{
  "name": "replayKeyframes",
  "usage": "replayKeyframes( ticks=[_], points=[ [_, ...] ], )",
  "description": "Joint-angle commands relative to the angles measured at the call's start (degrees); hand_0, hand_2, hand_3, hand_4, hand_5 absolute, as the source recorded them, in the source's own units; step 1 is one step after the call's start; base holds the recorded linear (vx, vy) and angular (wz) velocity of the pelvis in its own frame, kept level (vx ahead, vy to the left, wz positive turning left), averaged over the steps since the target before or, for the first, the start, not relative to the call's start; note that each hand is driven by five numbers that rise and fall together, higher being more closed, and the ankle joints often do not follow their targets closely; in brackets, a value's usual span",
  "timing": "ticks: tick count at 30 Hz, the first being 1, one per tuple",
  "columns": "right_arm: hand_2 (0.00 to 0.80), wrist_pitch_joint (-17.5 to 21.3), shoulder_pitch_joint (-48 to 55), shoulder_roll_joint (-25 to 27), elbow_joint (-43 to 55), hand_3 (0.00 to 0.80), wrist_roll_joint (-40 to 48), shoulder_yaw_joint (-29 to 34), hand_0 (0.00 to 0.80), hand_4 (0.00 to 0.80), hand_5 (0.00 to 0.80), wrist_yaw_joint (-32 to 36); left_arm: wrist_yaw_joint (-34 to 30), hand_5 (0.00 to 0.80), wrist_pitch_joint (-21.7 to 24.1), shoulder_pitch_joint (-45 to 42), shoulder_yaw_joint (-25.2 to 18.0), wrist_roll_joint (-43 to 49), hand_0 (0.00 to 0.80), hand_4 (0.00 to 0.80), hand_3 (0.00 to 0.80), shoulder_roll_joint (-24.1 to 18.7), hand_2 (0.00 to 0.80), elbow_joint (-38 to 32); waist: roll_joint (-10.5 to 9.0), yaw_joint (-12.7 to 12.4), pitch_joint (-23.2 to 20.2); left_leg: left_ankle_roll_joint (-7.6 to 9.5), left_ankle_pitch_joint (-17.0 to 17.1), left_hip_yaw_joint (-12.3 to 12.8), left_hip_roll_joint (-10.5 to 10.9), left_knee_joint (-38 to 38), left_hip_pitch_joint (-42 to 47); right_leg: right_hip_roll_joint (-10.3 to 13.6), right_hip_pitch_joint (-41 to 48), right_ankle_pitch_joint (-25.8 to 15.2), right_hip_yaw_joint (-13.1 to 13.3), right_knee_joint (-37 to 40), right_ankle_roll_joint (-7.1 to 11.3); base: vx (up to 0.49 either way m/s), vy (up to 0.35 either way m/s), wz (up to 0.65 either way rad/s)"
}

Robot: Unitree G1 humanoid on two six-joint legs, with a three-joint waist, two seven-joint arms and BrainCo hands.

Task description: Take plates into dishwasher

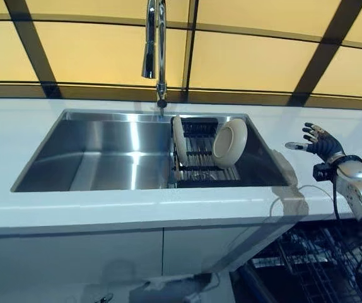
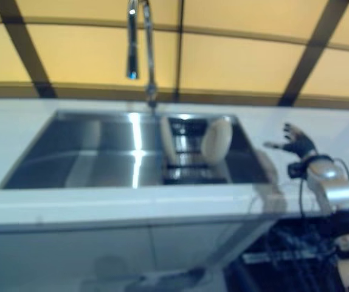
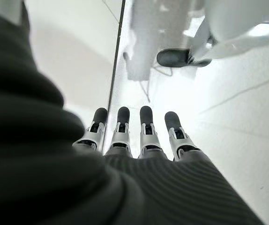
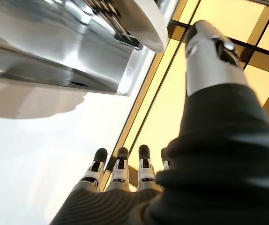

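Note:
Two cream plates stand in a dark rack in the right half of the steel sink. One plate stands upright on edge at the rack's left. The other plate leans at the rack's right end, and its rim shows in the right wrist view. My right hand hovers over the white counter just right of the sink, fingers spread and straight, holding nothing. My left hand appears only in its wrist view, hanging low with straight fingers and nothing in it.
A tall chrome faucet rises behind the sink's middle. The white counter runs along the front, with pale cabinet doors below. At the lower right the dishwasher stands pulled open, its dark wire rack under my right arm.

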State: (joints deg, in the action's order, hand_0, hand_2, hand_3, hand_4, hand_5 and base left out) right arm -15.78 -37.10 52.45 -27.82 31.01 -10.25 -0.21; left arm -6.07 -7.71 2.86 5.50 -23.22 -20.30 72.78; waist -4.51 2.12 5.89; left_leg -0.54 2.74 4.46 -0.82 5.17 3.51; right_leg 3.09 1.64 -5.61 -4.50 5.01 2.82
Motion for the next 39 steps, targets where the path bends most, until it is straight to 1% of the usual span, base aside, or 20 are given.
replayKeyframes(
  ticks=[1, 5, 14, 21, 25, 30, 39],
  points=[
    [0.000, -1.09, -9.54, 0.10, -3.97, 0.000, -0.13, -1.95, 0.000, 0.000, 0.000, -1.99, 0.08, 0.000, -0.20, 0.41, 1.83, 1.43, 0.000, 0.000, 0.000, 0.27, 0.000, 1.96, 0.88, -2.06, -3.54, 2.55, -5.88, 0.12, 2.04, -0.17, 0.88, -1.20, 1.26, 3.57, -1.13, -0.01, 1.62, 0.054, -0.037, 0.16],
    [0.000, -2.74, -10.67, -0.26, -3.31, 0.000, -0.28, -3.13, 0.000, 0.000, 0.000, -3.27, 0.27, 0.000, 0.28, -1.12, 1.91, 1.73, 0.000, 0.000, 0.000, 0.62, 0.000, 2.34, 0.95, -2.51, -3.72, 2.01, -5.50, 0.20, 1.92, -0.17, 0.52, -1.12, 1.42, 4.06, -1.90, -0.01, 1.25, 0.025, -0.012, 0.06],
    [0.000, -4.75, -13.49, -0.18, -3.55, 0.000, 2.25, -4.32, 0.000, 0.000, 0.000, -4.43, -0.09, 0.000, 1.07, -2.52, 2.16, 1.76, 0.000, 0.000, 0.000, 0.10, 0.000, 2.33, 1.16, -2.93, -3.44, 1.39, -4.80, -0.34, 2.04, -0.17, -0.54, -0.83, 0.84, 4.09, -2.86, -0.01, 1.29, 0.010, 0.006, 0.03],
    [0.000, -6.98, -13.03, -1.10, -3.09, 0.000, 4.04, -4.18, 0.000, 0.000, 0.000, -3.81, -0.22, 0.000, 1.36, -2.92, 2.63, 1.74, 0.000, 0.000, 0.000, 0.50, 0.000, 2.08, 1.27, -2.84, -3.13, 1.42, -4.87, -0.16, 2.04, -0.17, -0.71, -0.56, 0.46, 4.00, -2.77, -0.01, 1.44, 0.001, 0.009, 0.02],
    [0.000, -9.40, -12.94, -1.57, -3.09, 0.000, 6.95, -3.96, 0.000, 0.000, 0.000, -3.14, -0.08, 0.000, 1.65, -3.37, 2.63, 1.68, 0.000, 0.000, 0.000, 0.55, 0.000, 1.78, 1.28, -2.77, -2.76, 1.39, -4.90, 0.10, 1.93, -0.17, -0.64, -0.58, 0.36, 3.95, -2.45, -0.01, 1.41, 0.035, -0.001, 0.00],
    [0.000, -9.74, -13.38, -2.85, -3.98, 0.000, 9.23, -4.01, 0.000, 0.000, 0.000, -4.50, -0.29, 0.000, 2.14, -3.40, 3.38, 1.88, 0.000, 0.000, 0.000, 0.62, 0.000, 1.79, 1.31, -2.97, -2.20, 1.15, -4.66, 0.11, 1.69, -0.17, -1.19, -0.72, -0.03, 4.01, -2.37, -0.01, 1.31, 0.020, -0.010, 0.00],
    [0.000, -11.19, -13.69, -5.99, -1.56, 0.000, 15.28, -4.27, 0.000, 0.000, 0.000, -8.25, -0.10, 0.000, 2.42, -3.15, 4.71, 0.84, 0.000, 0.000, 0.000, 1.48, 0.000, 1.04, 1.78, -3.04, -0.66, 0.90, -4.00, -0.17, 1.61, -0.17, -2.84, -0.79, -1.46, 3.87, -2.53, -0.01, 1.07, 0.000, 0.000, 0.00]
  ],
)
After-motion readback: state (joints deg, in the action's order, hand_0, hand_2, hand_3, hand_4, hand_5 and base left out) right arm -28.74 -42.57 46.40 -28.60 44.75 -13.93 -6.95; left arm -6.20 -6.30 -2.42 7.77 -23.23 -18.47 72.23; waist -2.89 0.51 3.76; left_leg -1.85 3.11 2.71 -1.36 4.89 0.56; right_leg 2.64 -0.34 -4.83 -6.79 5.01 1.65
